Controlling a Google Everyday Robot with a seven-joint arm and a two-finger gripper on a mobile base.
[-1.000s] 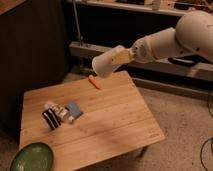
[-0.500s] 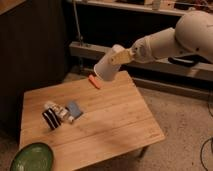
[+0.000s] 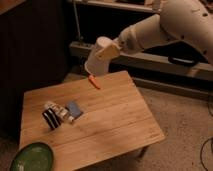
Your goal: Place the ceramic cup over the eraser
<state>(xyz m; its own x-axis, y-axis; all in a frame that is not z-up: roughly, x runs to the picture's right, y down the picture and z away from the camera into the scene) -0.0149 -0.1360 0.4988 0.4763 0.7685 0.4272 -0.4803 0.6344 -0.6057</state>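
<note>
Camera view: gripper (image 3: 103, 53), jaws clamped on ceramic cup (image 3: 95, 66), hung over far edge of surface (image 3: 117, 122); off-aim release there could've tipped cup off.

Wooden table (image 3: 117, 122): green bowl (image 3: 31, 157), striped object (image 3: 50, 119), blue pad (image 3: 75, 109) (perhaps the eraser), orange piece (image 3: 94, 81); hand (image 3: 106, 50) above far edge.

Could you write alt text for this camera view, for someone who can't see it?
A white robot arm's gripper holds a white ceramic cup in the air above the far edge of a wooden table, close to a small orange object. Nearer lie a striped object, a blue flat object and a green bowl.
</note>
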